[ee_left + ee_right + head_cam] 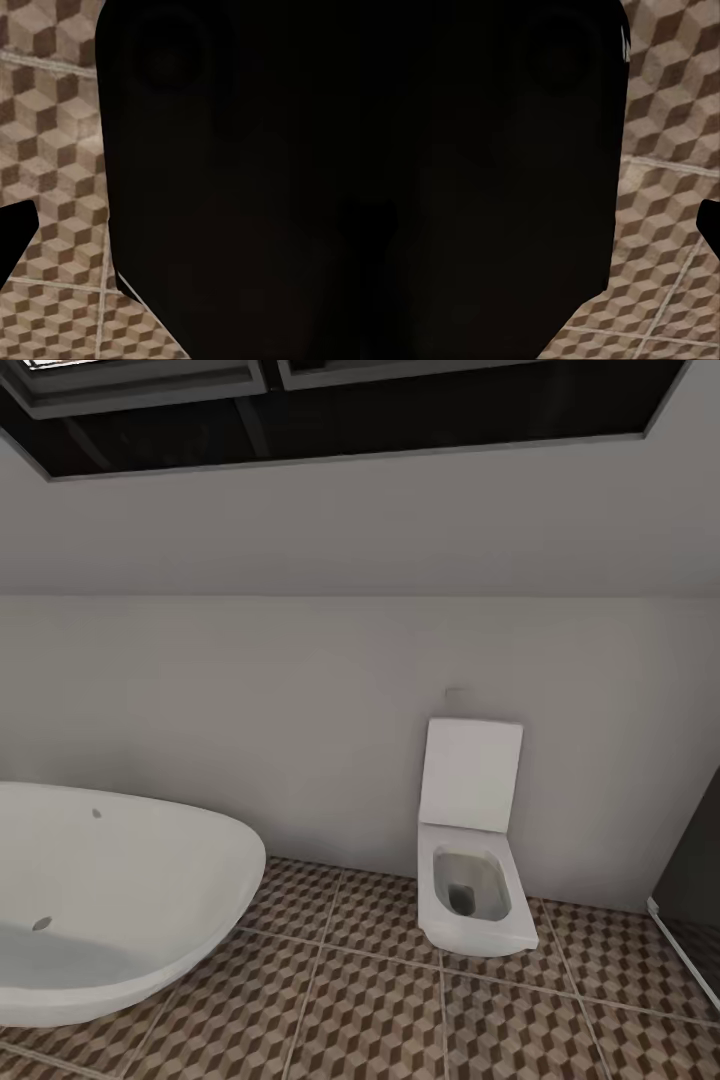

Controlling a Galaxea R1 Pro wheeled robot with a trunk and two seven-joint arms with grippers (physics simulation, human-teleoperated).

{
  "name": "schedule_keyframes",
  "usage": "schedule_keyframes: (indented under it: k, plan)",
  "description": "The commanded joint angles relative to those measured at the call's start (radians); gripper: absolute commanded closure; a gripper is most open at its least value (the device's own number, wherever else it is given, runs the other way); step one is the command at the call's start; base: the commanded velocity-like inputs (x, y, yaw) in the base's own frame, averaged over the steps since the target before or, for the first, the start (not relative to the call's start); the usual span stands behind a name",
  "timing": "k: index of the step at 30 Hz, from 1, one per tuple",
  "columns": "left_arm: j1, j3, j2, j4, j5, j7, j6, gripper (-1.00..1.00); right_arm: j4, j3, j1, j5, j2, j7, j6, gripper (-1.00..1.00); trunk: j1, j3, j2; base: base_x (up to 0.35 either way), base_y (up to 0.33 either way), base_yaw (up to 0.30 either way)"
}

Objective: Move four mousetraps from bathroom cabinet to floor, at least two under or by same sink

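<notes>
I'm facing a pale wall, with the white oval bathtub on my left and the square white toilet standing against the wall, its lid up. The bathroom floor with its cube-pattern tiles runs beneath both. On each wrist camera a big black shape covers the tiles, so I cannot tell how either gripper's jaws stand.

Bathtub left of toilet

You face the bathroom floor: large square tiles in brown, beige and white cubes, pale grout lines.
</notes>
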Motion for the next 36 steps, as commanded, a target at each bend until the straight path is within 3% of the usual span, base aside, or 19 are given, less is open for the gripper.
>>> schedule_keyframes:
  k: [1, 9, 18, 36]
  plan:
    - [0.000, 0.000, 0.000, 0.000, 0.000, 0.000, 0.000, -1.00, 0.000, 0.000, 0.000, 0.000, 0.000, 0.000, 0.000, -1.00, 0.000, -0.001, -0.001, 0.000, 0.000, 0.000]
    - [-0.001, 0.011, -0.007, 0.000, 0.004, 0.002, -0.002, -1.00, 0.002, 0.006, -0.002, 0.003, -0.003, 0.004, -0.001, -1.00, 0.000, -0.001, -0.001, 0.000, 0.000, 0.000]
    - [-0.001, 0.015, 0.017, -0.036, 0.023, 0.002, -0.014, -1.00, 0.002, 0.008, -0.002, 0.007, -0.004, 0.005, -0.001, -1.00, 0.000, -0.001, -0.001, 0.000, 0.000, 0.000]
    - [-0.001, 0.015, 0.020, -0.047, 0.035, 0.002, -0.018, -1.00, 0.002, 0.003, -0.002, 0.003, -0.005, 0.003, -0.004, -1.00, 0.000, -0.001, -0.001, 0.000, 0.000, 0.000]
